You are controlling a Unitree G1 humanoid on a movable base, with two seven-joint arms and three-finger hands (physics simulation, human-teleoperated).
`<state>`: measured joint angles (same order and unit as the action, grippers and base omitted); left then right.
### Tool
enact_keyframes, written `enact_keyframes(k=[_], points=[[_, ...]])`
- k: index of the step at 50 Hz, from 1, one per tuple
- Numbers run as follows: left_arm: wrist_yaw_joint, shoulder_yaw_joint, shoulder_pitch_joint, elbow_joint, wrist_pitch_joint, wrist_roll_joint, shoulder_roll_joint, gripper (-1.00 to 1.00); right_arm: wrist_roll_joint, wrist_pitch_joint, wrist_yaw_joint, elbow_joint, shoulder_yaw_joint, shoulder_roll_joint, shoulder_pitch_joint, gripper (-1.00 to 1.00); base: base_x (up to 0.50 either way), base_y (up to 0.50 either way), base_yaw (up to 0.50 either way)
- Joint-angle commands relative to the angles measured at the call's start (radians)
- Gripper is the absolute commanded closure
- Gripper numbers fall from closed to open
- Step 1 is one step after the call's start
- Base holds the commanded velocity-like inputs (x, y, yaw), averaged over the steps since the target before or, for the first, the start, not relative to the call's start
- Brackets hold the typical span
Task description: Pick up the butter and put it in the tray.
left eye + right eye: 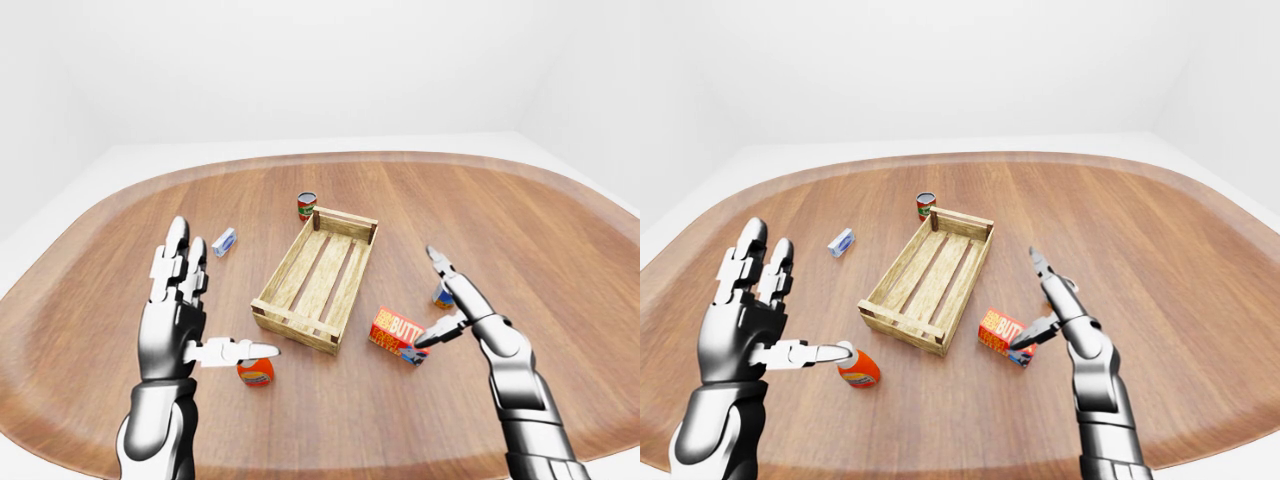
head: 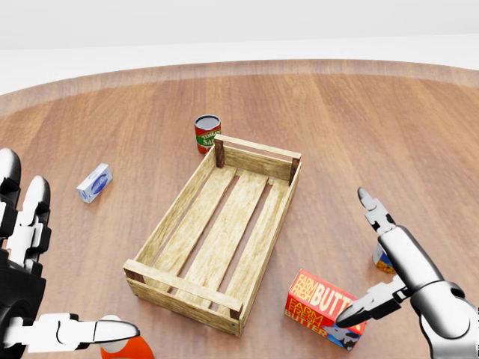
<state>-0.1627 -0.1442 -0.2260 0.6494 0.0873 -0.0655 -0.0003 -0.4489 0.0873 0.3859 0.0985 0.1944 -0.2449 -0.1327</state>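
The left hand (image 1: 178,300) hovered with fingers spread, holding nothing. The wooden tray (image 2: 224,224) sat empty mid-bench. The butter (image 2: 323,308) lay on the bench just right of it, the right hand (image 2: 389,269) open beside it, grasp and transfer remaining.

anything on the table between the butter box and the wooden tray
Nothing: in the head view only bare table separates the butter box from the tray.

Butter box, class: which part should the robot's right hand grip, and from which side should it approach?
Probably across the two long faces of the butter box, coming down from above. It lies flat on the table, label up, and the open right hand hovers at its right end with the wooden tray just left.
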Motion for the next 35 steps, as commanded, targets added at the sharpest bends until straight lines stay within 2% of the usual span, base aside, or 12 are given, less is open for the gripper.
enact_keyframes(k=[1, 35], points=[[0.044, -0.002, 0.03, -0.042, 0.0, -0.005, -0.005, -1.0, -0.033, 0.0, -0.04, 0.048, -0.02, 0.007, -0.009, -1.0, 0.0, 0.0, 0.0], [0.047, -0.002, 0.04, -0.053, 0.0, -0.004, -0.003, -1.0, -0.024, 0.0, -0.057, 0.348, -0.053, -0.025, -0.065, -1.0, 0.0, 0.0, 0.0]])
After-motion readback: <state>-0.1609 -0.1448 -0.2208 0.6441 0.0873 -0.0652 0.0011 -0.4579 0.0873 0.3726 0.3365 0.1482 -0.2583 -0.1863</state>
